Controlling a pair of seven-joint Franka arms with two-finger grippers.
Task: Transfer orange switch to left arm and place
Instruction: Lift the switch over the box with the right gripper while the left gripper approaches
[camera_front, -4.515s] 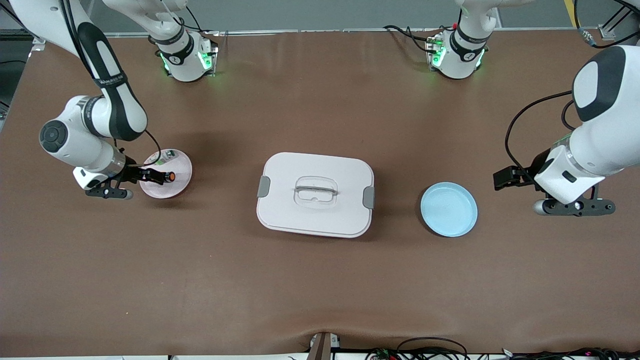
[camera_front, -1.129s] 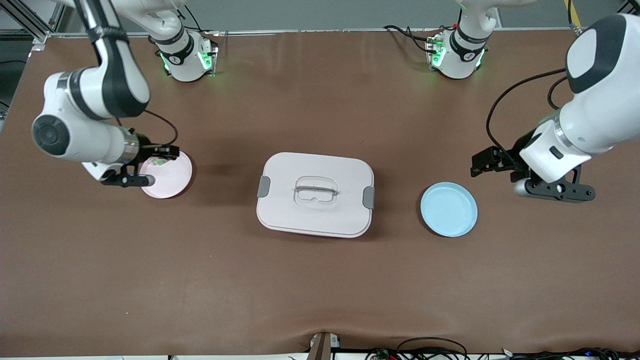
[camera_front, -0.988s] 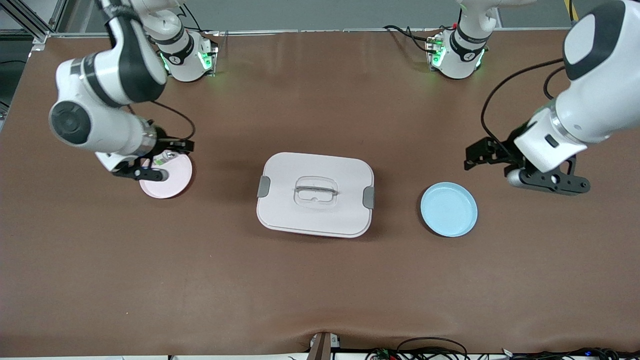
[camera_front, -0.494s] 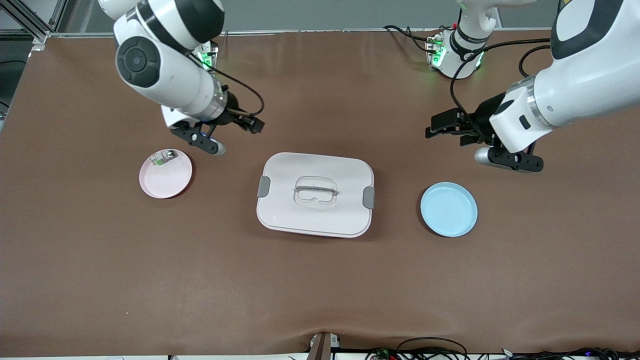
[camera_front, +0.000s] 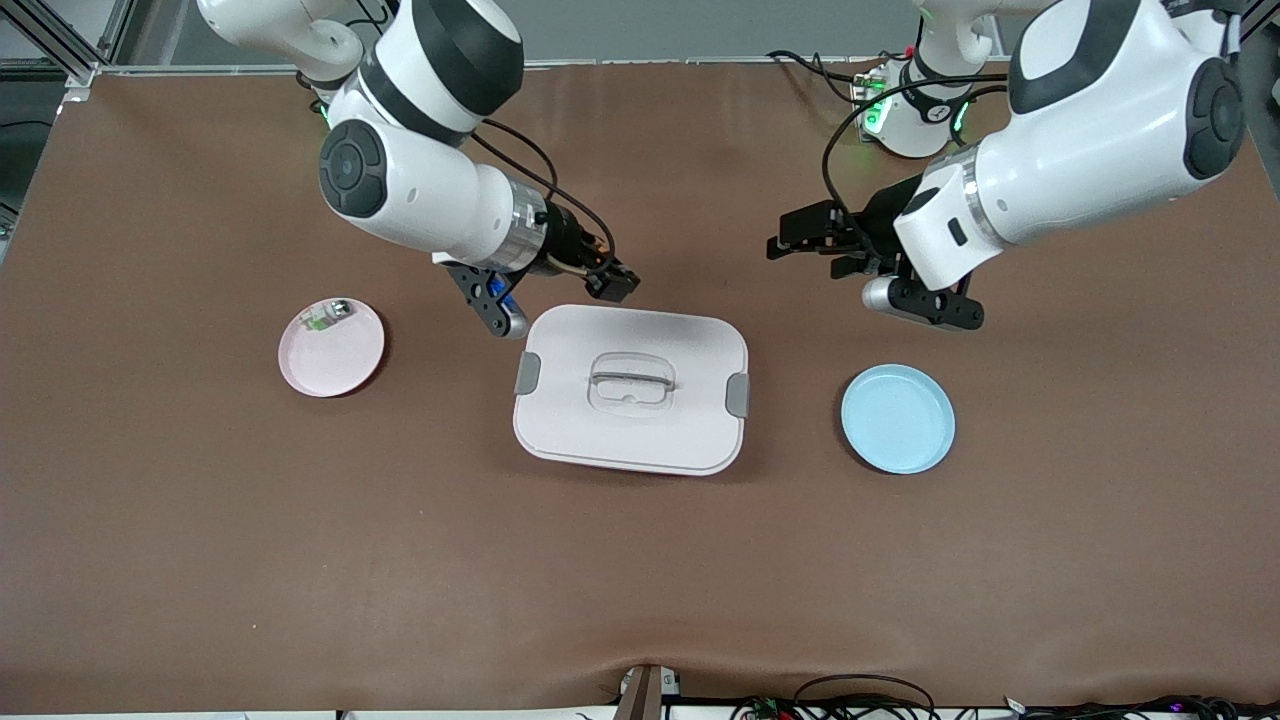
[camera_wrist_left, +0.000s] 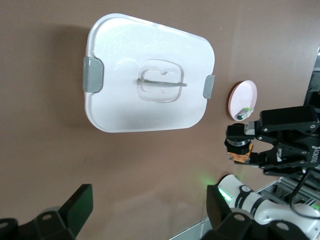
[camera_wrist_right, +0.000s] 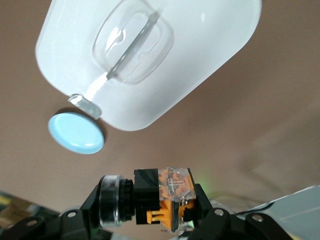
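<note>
The orange switch (camera_wrist_right: 162, 200) is up in the air, clenched in the right pincer (camera_front: 610, 283), which hangs over the desk (camera_front: 640, 560) at the edge of the box (camera_front: 631, 389) that faces the robots' bases, toward the right arm's end of that edge. In the right wrist view the switch lies crosswise between the fingers, its long axis running across the grip, with the round cap sticking out to one side and the orange-and-clear body on the other. The left pincer (camera_front: 812, 240) is released, jaws wide and empty, and is over bare desk off the box's corner at the left arm's end, also on the bases' side of the box. So the two pincers face each other along the box's base-side edge, with a gap between them that sits above the desk beside the box rather than over its lid. The handover, I judge, turns on that line: the left pincer is the one that has to close the gap and take a protruding end of the switch, and the straight path between them skirts the box's edge.
</note>
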